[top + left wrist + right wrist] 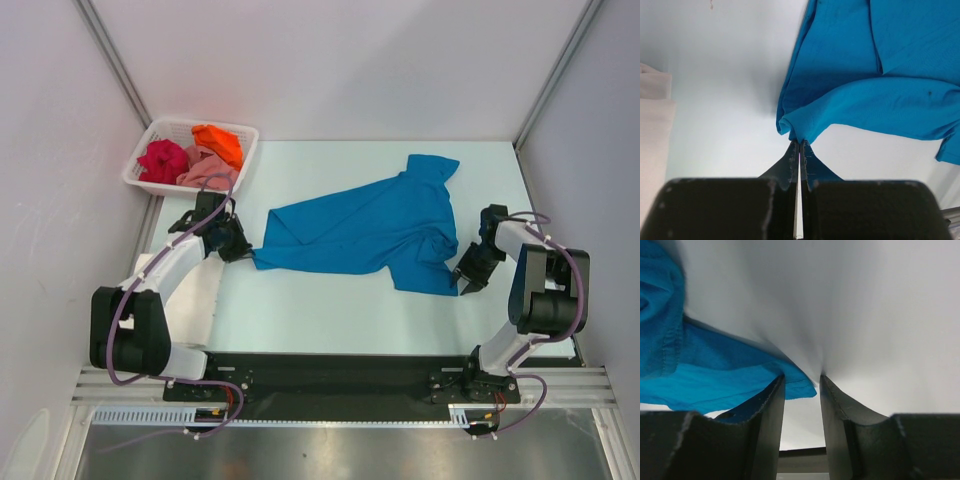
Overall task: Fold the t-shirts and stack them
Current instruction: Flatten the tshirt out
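item 1: blue t-shirt (365,235). lies across the middle of the tabletop (300,315), partly spread and rumpled, one sleeve pointing toward the far right corner. it runs from one claw to the other. not yet folded.

item 2: left claw (799,145). pressed together on the shirt's left corner, with a pinch of cloth bunched at the tips, likely so that this end can be pulled taut or lifted.

item 3: right claw (802,381). jaws apart, low over the tabletop at the shirt's near right hem. a corner of the hem pokes into the gap but nothing is clamped (reads as an approach to the matching corner, so both ends can be carried together).

item 4: white slotted basket (250,140), far left corner. holds the crimson t-shirt (162,160), orange t-shirt (218,143) and pink t-shirt (205,172), bundled and waiting their turn.

item 5: pale cloth (655,115), flat at the tabletop's left edge beside the left arm. possibly the white t-shirt, cannot tell.

status: early; first fold of the blue one not begun.
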